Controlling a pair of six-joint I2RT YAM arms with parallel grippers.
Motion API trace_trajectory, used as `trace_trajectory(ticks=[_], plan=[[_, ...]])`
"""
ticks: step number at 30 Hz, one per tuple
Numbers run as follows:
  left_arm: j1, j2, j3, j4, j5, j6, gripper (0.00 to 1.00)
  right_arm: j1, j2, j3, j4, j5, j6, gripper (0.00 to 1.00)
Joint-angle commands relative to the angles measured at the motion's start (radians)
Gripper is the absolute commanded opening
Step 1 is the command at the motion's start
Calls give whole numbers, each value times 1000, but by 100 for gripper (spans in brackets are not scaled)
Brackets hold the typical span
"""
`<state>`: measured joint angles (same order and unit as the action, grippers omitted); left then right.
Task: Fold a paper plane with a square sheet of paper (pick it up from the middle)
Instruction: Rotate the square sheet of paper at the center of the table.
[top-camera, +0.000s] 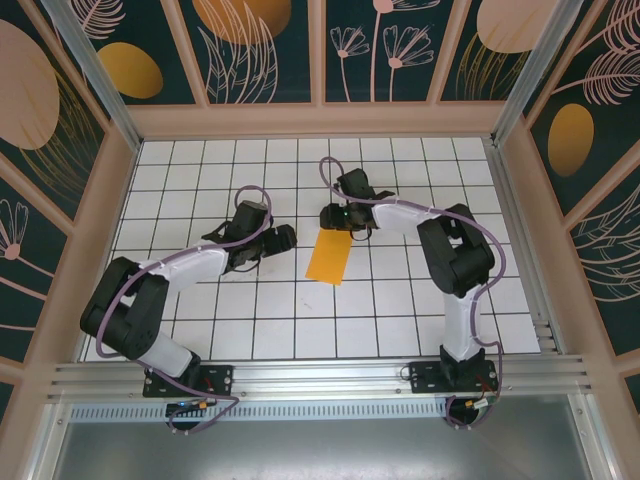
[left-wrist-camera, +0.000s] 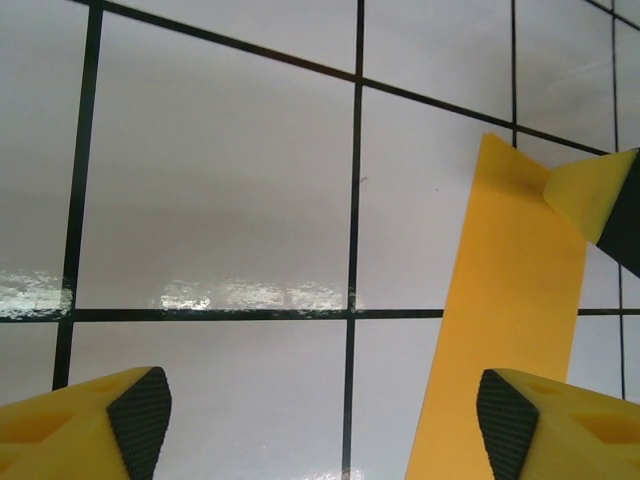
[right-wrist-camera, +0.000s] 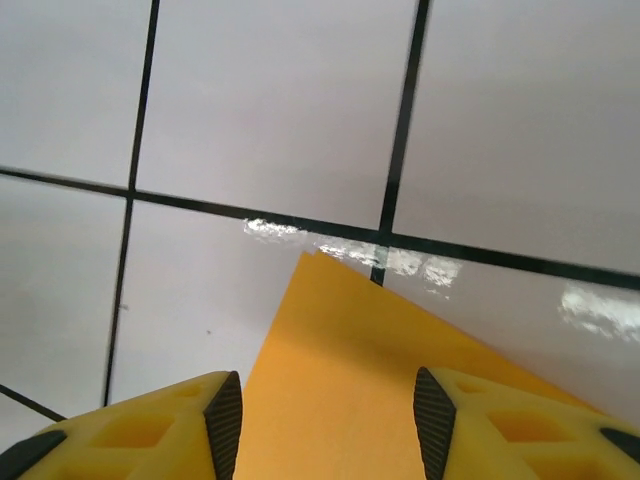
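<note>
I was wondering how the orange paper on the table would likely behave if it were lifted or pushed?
The paper looks thin and lies nearly flat, so it would probably flop if lifted by one end. It seems very light, and on the glossy tiles it may well slide when pushed.

You get bright, even light from overhead in the top view. The white desk reads cleanly, and the arms cast only faint, soft shadows on the tiles beneath them. In the left wrist view a band of white glare runs across the glossy tiles just above the horizontal grid line. The right wrist view shows similar specular patches along its grid line, and the lines look slightly soft. The left end effector is mildly out of focus at the bottom edge, while the square sheet of paper looks saturated and crisp-edged.
</note>
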<state>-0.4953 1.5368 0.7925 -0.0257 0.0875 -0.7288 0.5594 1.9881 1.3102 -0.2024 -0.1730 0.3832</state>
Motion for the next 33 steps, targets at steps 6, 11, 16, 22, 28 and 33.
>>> trace_trajectory(ticks=[6,11,16,22,28,33], plan=[[6,-33,-27,47,-61,-13,96,63,-83,-98,-43,135,222,52],[7,-41,-36,39,-72,-24,98,80,-7,-65,-51,128,218,51],[6,-53,-52,33,-62,-43,99,101,36,-45,-55,104,142,49],[7,-56,-92,72,62,-74,96,103,44,-80,-26,-70,25,43],[7,-41,-153,165,221,-113,88,83,-56,-106,27,-98,22,43],[6,-36,-175,212,304,-132,84,72,-96,-82,14,55,63,42]])
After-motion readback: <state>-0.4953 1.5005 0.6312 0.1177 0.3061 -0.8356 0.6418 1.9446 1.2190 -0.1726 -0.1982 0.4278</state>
